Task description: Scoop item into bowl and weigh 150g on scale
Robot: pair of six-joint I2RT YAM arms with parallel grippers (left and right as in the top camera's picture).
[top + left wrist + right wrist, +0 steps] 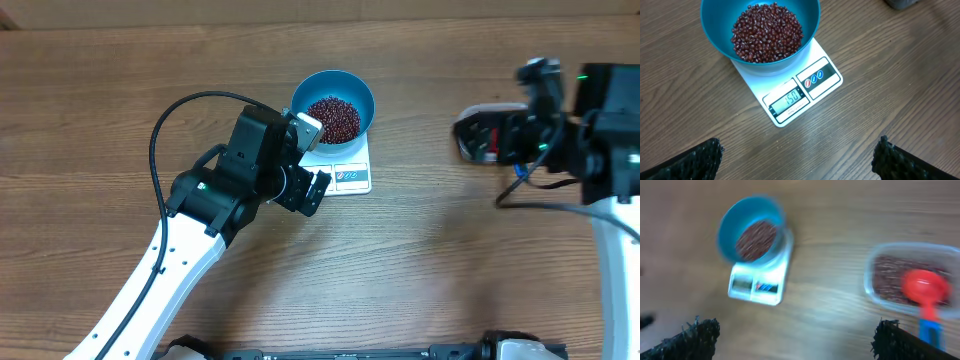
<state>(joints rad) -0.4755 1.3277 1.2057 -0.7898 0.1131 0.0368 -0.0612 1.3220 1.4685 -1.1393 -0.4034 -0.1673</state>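
The teal bowl (362,98) stands on the white scale (350,177) and holds a heap of dark red-brown beans (333,118). In the left wrist view the beans (767,32) cover only the bottom of the bowl (810,22), and the display of the scale (827,82) reads 150. My left gripper (312,188) hovers at the scale's near left corner, open and empty (800,160). My right gripper (487,138) is far right, also open with nothing in it (797,337). Its blurred view shows the bowl (730,225) and the scale (757,285) at upper left.
A clear plastic tub (875,262) with more beans and an orange-red scoop (925,287) on a blue handle sits at the right of the right wrist view. In the overhead view the right arm mostly hides it. Bare wooden table (420,260) lies between the arms.
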